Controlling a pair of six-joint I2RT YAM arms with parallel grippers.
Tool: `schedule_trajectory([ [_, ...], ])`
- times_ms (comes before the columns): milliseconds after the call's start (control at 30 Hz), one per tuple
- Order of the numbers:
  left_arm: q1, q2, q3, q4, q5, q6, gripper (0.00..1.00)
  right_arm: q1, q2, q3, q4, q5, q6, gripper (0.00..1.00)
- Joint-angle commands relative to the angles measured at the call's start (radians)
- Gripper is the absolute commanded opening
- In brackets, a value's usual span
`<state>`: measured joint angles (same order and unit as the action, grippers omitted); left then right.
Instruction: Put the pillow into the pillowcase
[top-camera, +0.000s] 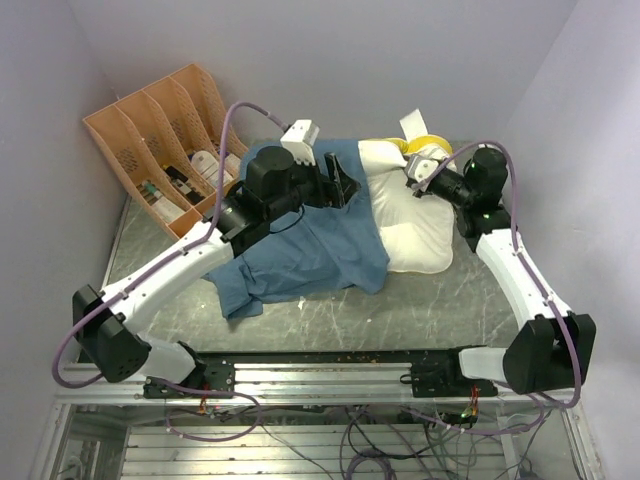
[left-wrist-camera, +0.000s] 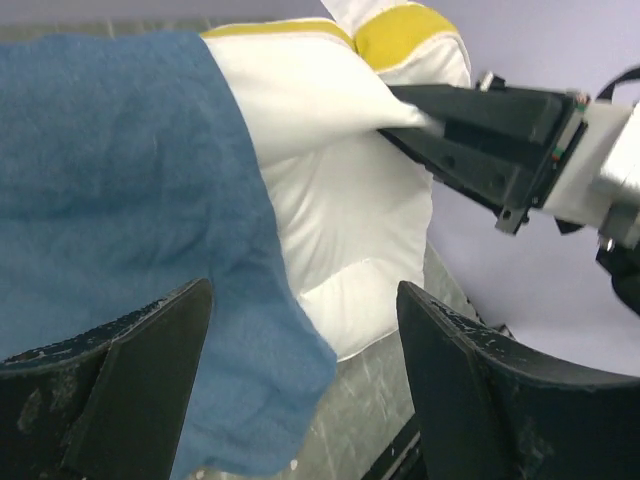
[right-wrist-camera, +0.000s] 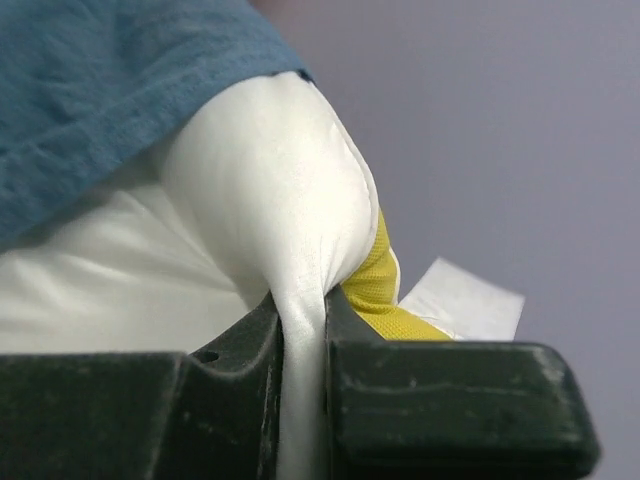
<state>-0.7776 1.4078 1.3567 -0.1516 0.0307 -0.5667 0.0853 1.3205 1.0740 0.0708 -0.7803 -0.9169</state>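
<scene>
Our right fingers (right-wrist-camera: 450, 400) are clenched on a pinch of the pillow (top-camera: 418, 232), centre-right on the bench (top-camera: 420, 310); left fingers (left-wrist-camera: 130, 385) spread wide above the pillowcase (top-camera: 310, 250), seemingly draped over the pillow's left half.

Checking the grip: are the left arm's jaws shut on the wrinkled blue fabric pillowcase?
No, the left jaws stand wide apart over the blue fabric pillowcase.
</scene>
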Motion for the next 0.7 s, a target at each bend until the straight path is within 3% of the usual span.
schedule_trajectory([
  [0,-0.005,-0.069,0.002,0.047,-0.135,0.047,0.86,0.023,-0.026,-0.117,0.282,0.089,-0.058,0.00],
  [167,-0.005,-0.032,-0.003,0.023,-0.259,0.017,0.89,0.067,-0.107,-0.356,0.273,0.045,-0.208,0.00],
  [300,-0.029,0.082,0.031,0.016,-0.278,-0.055,0.88,0.157,-0.160,-0.548,0.386,0.103,-0.235,0.00],
  [467,-0.124,0.216,0.124,-0.088,-0.464,-0.071,0.89,0.188,-0.209,-0.612,0.427,0.119,-0.162,0.00],
  [667,-0.138,0.310,0.197,-0.154,-0.548,-0.005,0.85,0.191,-0.237,-0.626,0.409,0.092,-0.106,0.00],
])
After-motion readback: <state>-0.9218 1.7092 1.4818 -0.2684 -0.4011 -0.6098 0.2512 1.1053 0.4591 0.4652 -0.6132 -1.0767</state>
